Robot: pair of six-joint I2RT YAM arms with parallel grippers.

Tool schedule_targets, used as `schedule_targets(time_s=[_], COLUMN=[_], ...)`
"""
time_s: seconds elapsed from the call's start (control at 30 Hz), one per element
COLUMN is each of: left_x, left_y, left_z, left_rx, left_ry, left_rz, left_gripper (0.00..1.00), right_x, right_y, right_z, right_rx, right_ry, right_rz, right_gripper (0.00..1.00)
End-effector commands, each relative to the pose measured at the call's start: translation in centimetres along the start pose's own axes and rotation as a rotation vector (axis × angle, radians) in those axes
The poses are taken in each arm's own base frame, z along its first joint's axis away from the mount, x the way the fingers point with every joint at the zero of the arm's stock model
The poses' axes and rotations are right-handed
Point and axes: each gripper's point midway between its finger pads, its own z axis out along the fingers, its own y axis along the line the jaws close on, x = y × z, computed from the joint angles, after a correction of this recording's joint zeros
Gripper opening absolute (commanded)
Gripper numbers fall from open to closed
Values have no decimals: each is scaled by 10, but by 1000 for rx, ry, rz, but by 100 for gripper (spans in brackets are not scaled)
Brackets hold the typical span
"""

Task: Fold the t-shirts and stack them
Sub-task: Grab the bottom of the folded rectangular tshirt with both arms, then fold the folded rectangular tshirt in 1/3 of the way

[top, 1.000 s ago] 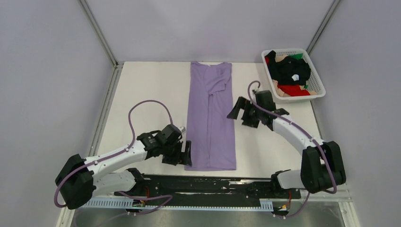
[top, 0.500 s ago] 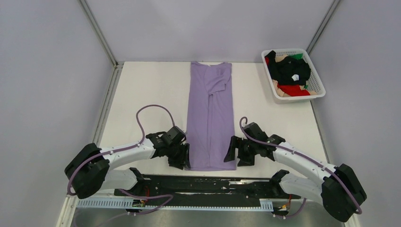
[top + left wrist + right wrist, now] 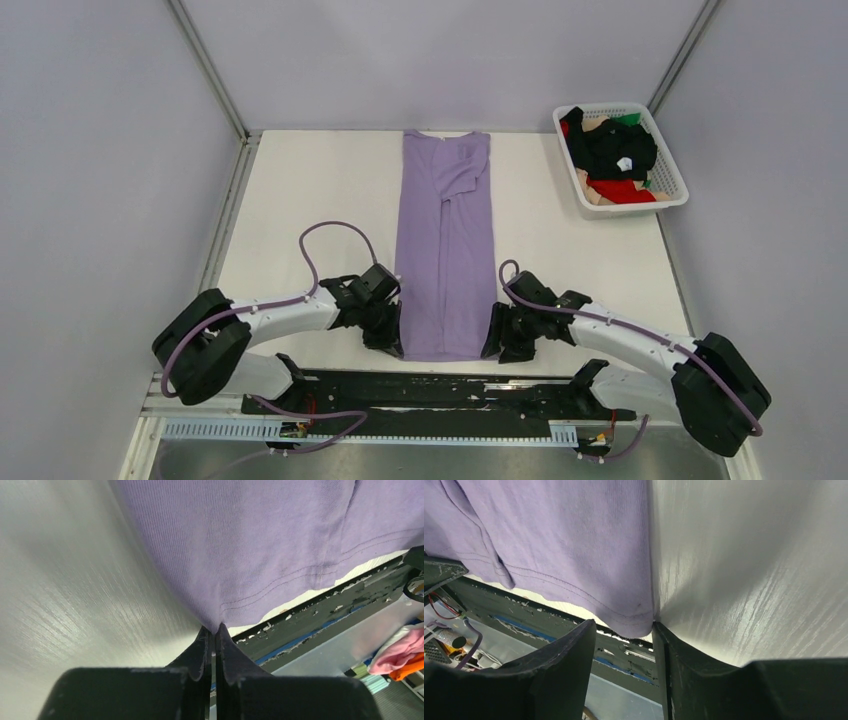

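Note:
A long lavender t-shirt lies flat on the table, sides folded in, collar at the far end. My left gripper is at its near left hem corner. In the left wrist view this gripper is shut, pinching the stitched hem of the shirt. My right gripper is at the near right hem corner. In the right wrist view its jaws stand open around that corner of the shirt. One finger touches the cloth edge; the other stands apart.
A white lattice basket at the far right holds other t-shirts: black, red, with bits of beige and green. The black arm rail runs just below the shirt's hem at the table's near edge.
The left gripper slid onto the hem corner and shut on it. The right arm swung from mid-table down to the near right corner, its jaws narrowing.

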Motion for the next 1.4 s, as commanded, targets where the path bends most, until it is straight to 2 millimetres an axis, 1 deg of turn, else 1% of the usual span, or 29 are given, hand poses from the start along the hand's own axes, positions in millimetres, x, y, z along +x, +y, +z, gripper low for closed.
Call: schedule_targets(time_s=[0.0,0.03,0.07,0.13,0.27,0.3,0.47,0.5,0.57,0.63,0.7,0.73,0.77,0.8,0.83,0.87,0.9,0.93,0.97,1.0,1.03,1.07,1.1,1.13,1.17,1.2,1.23,1.27,1.37], left_x=[-6,-6,-6,-5,2,7,16,16,12,2,-13,-25,-31,-45,-51,-66,-73,-87,-97,-110,-123,-136,-149,-164,-175,-189,-199,-210,-235], left_y=[4,4,3,2,5,8,-3,-7,-16,-26,-36,-46,-48,-53,-51,-52,-51,-54,-50,-57,-54,-63,-58,-68,-62,-70,-64,-66,-61], left_z=[1,-1,-2,-6,-13,-14,-25,-29,-36,-42,-48,-54,-53,-60,-58,-64,-63,-68,-67,-71,-72,-77,-75,-82,-78,-86,-80,-80,-84], left_rx=[-33,-36,-31,-24,-21,-23,49,70,101,123,137,154,144,130,105,86,74,89,89,126,134,180,181,219,208,226,211,208,197], left_ry=[-20,-21,-26,-29,-28,-14,-3,-8,-28,-68,-120,-159,-169,-216,-221,-264,-267,-300,-314,-348,-369,-402,-416,-452,-453,-478,-471,-476,-490], left_rz=[18,19,21,22,18,13,15,19,32,49,72,106,119,147,150,154,148,140,115,112,84,87,61,72,50,62,49,53,36], left_gripper=[0,0,0,0,0,0,0,0,0,0,0,0,0,0,0,0,0,0,0,0,0,0,0,0,0,0,0,0,0], right_x=[-16,-16,-15,-11,5,10,35,38,33,22,3,-6,-16,-26,-36,-47,-56,-67,-78,-88,-98,-109,-120,-131,-142,-153,-163,-174,-210], right_y=[-8,-8,-8,-7,-9,-9,4,7,16,24,33,38,45,52,58,63,68,72,78,80,81,82,83,85,87,89,91,92,99], right_z=[10,13,14,18,20,19,11,9,4,0,-3,-5,-7,-11,-14,-17,-21,-24,-29,-32,-34,-36,-39,-41,-44,-47,-50,-53,-64], right_rx=[45,43,38,29,23,16,-42,-56,-83,-91,-88,-90,-90,-95,-96,-95,-97,-99,-104,-102,-95,-87,-78,-72,-74,-75,-75,-76,-96], right_ry=[-83,-79,-73,-43,21,33,90,97,76,26,-34,-57,-74,-99,-128,-159,-181,-208,-237,-257,-276,-299,-322,-339,-360,-381,-405,-432,-516], right_rz=[-4,-5,-10,-15,-33,-42,-71,-68,-72,-91,-121,-128,-136,-145,-151,-161,-170,-173,-184,-192,-199,-201,-203,-199,-193,-184,-176,-164,-152], right_gripper=[47,44,39,26,3,0,0,0,0,0,0,0,0,0,0,0,0,0,0,0,0,0,0,0,0,0,0,0,0])
